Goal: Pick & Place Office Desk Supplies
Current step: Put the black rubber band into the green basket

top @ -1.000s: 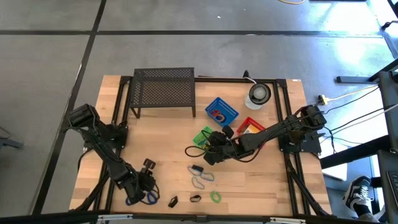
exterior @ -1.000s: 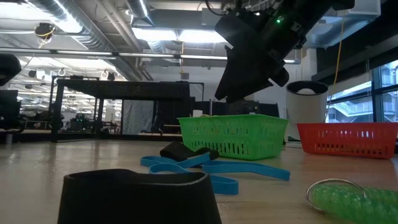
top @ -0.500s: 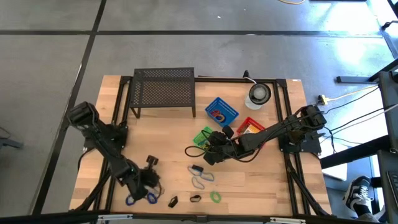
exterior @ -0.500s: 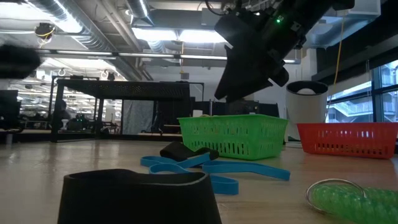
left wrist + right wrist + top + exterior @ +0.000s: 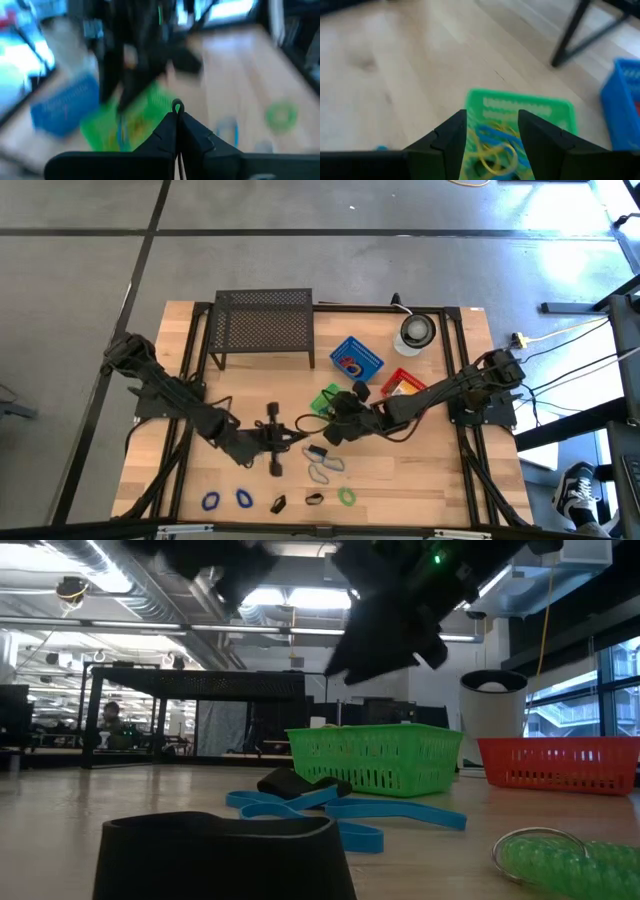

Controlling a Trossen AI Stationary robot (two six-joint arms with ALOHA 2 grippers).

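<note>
Hovering mid-table, left end effector (image 5: 297,433) pinched together, right end effector (image 5: 492,131) apart above green basket (image 5: 520,112).

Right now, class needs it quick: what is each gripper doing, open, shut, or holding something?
Left gripper: shut on a thin dark loop.
Right gripper: open, empty, over the green basket.

1. Two blue loops (image 5: 225,500) lie flat, just apart, toward the table's 7 o'clock edge.
2. Two small black bands (image 5: 295,502) sit near 6 o'clock, well apart from those loops.
3. A green coil loop (image 5: 346,496) lies beside the bands.
4. Pale blue loops (image 5: 322,464) lie tangled near centre, one band (image 5: 297,783) resting on them.
</note>
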